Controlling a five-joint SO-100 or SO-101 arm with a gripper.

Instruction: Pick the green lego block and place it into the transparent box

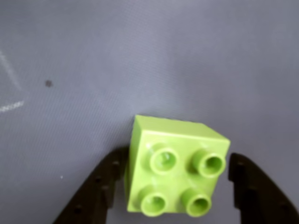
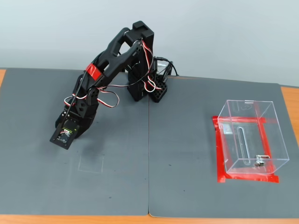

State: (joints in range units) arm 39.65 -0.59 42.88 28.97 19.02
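The one green brick (image 1: 175, 170) is sitting between my two black fingers (image 1: 96, 191) in the wrist view, studs up, four of them showing. My pincer (image 1: 173, 196) is standing open around it: the left finger is lying right against the brick's side, or nearly so, while a strip of grey mat (image 2: 117, 186) is showing between the brick and the right finger. So I am judging that I am straddling it, not yet clamping it. From the fixed view the brick itself is hidden under my arm (image 2: 105, 79), which is bending down low over the left mat, presumably to get my fingers level with the brick's sides. The one clear box (image 2: 250, 137) is waiting well off to the right inside a red tape outline (image 2: 218, 154), open at the top and empty.
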